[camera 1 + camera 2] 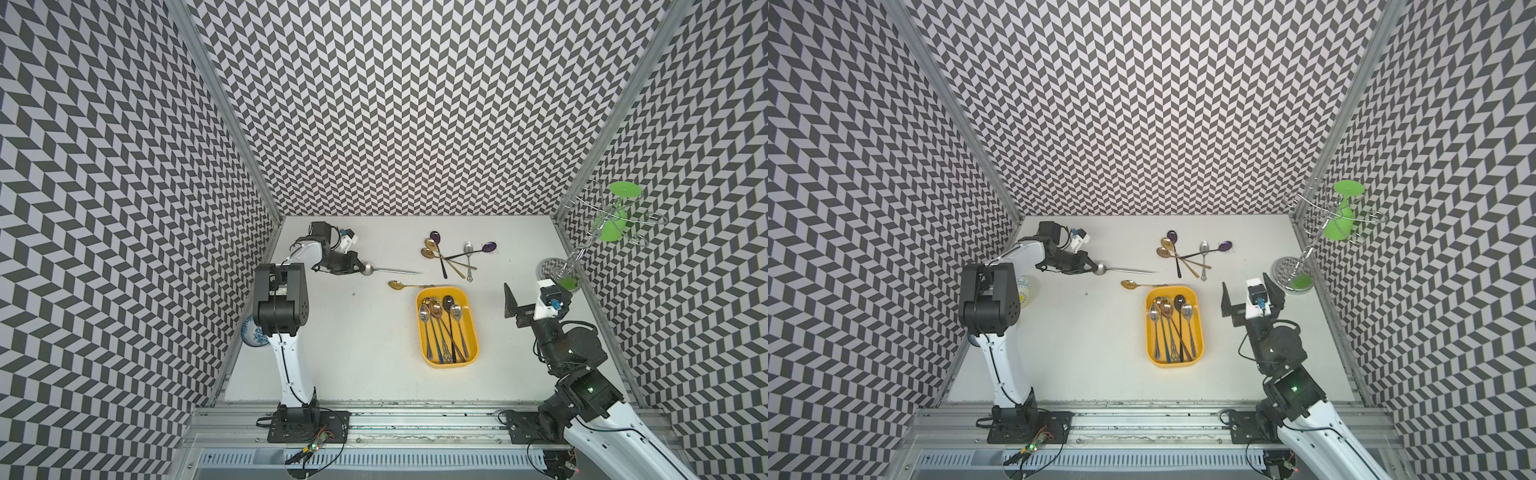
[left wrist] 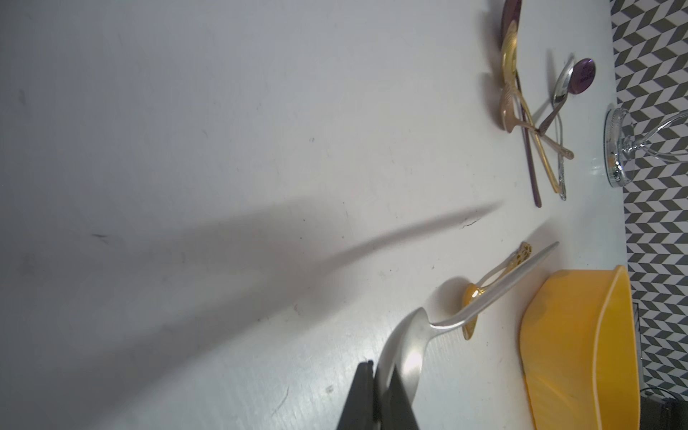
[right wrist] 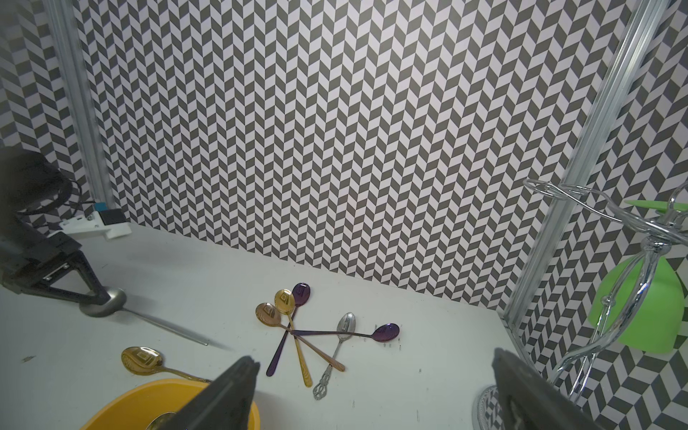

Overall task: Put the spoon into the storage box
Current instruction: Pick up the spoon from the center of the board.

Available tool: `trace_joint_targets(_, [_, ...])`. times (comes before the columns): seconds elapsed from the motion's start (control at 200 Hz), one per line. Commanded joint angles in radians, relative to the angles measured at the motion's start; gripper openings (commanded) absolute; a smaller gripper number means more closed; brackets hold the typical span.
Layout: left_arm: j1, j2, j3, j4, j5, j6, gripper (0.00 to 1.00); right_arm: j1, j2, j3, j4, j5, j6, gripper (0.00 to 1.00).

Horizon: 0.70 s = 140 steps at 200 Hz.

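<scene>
- Left jaws: closed on the bowl of the silver spoon (image 1: 390,271). In the left wrist view the bowl sits pinched between them.
- Spoon: at the far left of the tabletop (image 1: 353,353). It appears to be held clear of the surface, since its shadow falls apart from it in the left wrist view. The handle runs straight out from the jaws toward my right, with its tip free.
- Storage box (image 1: 449,364): yellow, with several spoons already lying lengthwise in it. From the left jaws it lies to my right and nearer the arm bases, close to the held spoon's handle tip.
- Key relation: the spoon's long axis runs across the tabletop, whereas the box's long axis runs near-to-far. I judge that the carry needs roughly a quarter turn, so the handle drops in along the box rather than bridging its rim.
- Right jaws: wide open and empty, hovering near the box on its right side. They are nearer the box than the left jaws, yet the spoon is in the left.
- Hazard: a loose gold spoon (image 1: 409,285) lies just beside the box's far end, under the likely path. A crossed cluster of spoons (image 1: 453,255) lies farther back.
</scene>
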Motion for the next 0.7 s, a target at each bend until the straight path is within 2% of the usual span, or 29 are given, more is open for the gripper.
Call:
trace_joint_targets(0.0, [0.015, -0.079, 0.044, 0.001, 0.059, 0.022, 0.04, -0.002, -0.009, -0.008, 0.062, -0.022, 0.008, 1.00])
trace_joint_targets(0.125, [0.015, -0.130, 0.057, -0.007, 0.073, 0.060, 0.04, -0.001, -0.002, -0.013, 0.057, 0.012, 0.005, 1.00])
trace_joint_targets(0.2, [0.011, -0.151, 0.067, -0.006, 0.088, 0.080, 0.05, -0.001, -0.008, -0.011, 0.071, -0.009, 0.005, 1.00])
trace_joint_targets(0.381, [-0.014, -0.144, 0.169, -0.113, 0.087, 0.182, 0.06, -0.002, -0.008, -0.017, 0.072, 0.019, -0.003, 1.00])
trace_joint_targets(0.501, [-0.026, -0.143, 0.209, -0.127, 0.078, 0.222, 0.06, -0.002, -0.021, -0.017, 0.073, -0.010, 0.001, 1.00])
trace_joint_targets(0.606, [-0.035, -0.131, 0.255, -0.165, 0.113, 0.262, 0.07, -0.001, -0.010, -0.018, 0.072, 0.030, -0.007, 1.00])
trace_joint_targets(0.696, [-0.058, -0.130, 0.278, -0.191, 0.104, 0.333, 0.07, -0.002, -0.019, -0.019, 0.085, 0.002, -0.005, 1.00])
